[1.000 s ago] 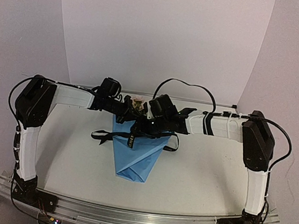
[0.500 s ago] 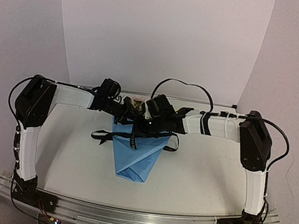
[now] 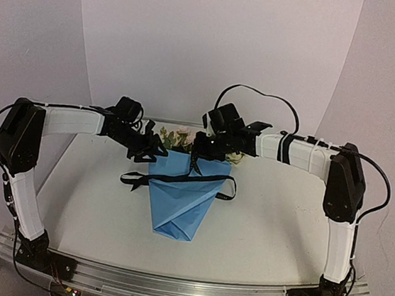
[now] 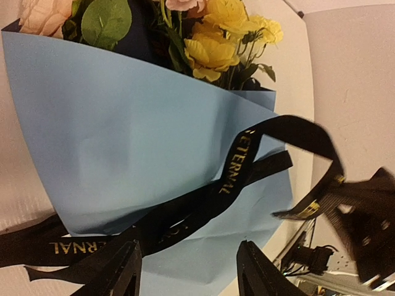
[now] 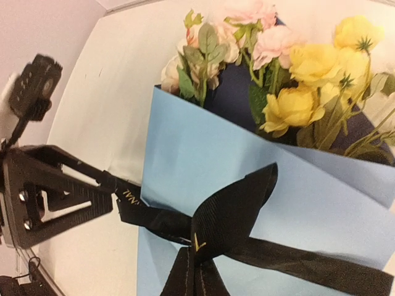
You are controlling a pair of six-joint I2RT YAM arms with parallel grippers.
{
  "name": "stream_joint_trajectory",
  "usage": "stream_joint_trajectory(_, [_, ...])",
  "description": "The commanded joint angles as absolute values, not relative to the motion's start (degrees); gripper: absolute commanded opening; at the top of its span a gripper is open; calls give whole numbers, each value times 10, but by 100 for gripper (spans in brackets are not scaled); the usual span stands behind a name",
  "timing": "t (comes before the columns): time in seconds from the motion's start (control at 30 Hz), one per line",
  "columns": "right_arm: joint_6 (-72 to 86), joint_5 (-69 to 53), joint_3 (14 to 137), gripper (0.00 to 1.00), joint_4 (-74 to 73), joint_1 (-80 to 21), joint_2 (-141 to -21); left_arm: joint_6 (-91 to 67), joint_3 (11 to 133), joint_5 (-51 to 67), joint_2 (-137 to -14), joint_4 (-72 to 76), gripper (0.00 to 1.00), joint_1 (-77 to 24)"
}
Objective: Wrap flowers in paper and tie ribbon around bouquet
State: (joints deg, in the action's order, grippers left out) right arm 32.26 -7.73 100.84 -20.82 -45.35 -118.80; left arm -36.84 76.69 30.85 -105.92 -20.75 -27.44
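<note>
1. The bouquet (image 3: 177,204) lies flat on the white table (image 3: 281,229). Its pointed end faces the arms and its flowers (image 5: 296,105) face the far wall.
2. The black ribbon (image 5: 228,209) goes across the blue paper (image 5: 185,154). It crosses over itself once. I think this is only a loose cross and not a tight knot yet.
3. The right gripper (image 3: 198,148) is pinched tight on the ribbon and holds a strand up off the paper.
4. The left gripper (image 4: 191,271) has its fingers apart. A ribbon end lies right by one finger, but nothing is pinched.
5. What could go wrong: only one end is held. If the right gripper pulls hard, the free end could slip back through the cross and the tie would come undone.
6. A hard pull could also drag the light bouquet along the table or tip it up.
7. The ribbon could slide down to the thin end of the cone. Then the paper could spring open around the stems.
8. What changed from a second ago: the two arms were close together over the top of the cone. Now they have moved apart and back.
9. The left gripper was closed then and has opened. The right gripper was open then and has closed.
</note>
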Motion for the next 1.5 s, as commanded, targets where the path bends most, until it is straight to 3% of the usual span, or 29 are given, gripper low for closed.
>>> stream_joint_trajectory(0.0, [282,-53,1071,0,-228,-431,-1215,-257,810,285,-1066,-272,55,-284])
stream_joint_trajectory(0.5, [270,-16,1101,4,-238,-409,-1268,-154,953,210,-1159,-315,59,-354])
stream_joint_trajectory(0.73, [275,0,1047,47,-244,-405,-1219,-138,943,191,-1153,-265,52,-378])
stream_joint_trajectory(0.9, [282,15,976,58,-243,-396,-1144,-151,962,182,-1167,-229,50,-382])
stream_joint_trajectory(1.2, [324,-17,848,54,-228,-394,-1052,-201,990,137,-1192,-218,45,-373])
stream_joint_trajectory(1.47, [301,-58,929,54,-232,-423,-1109,-270,785,124,-1037,-230,41,-325])
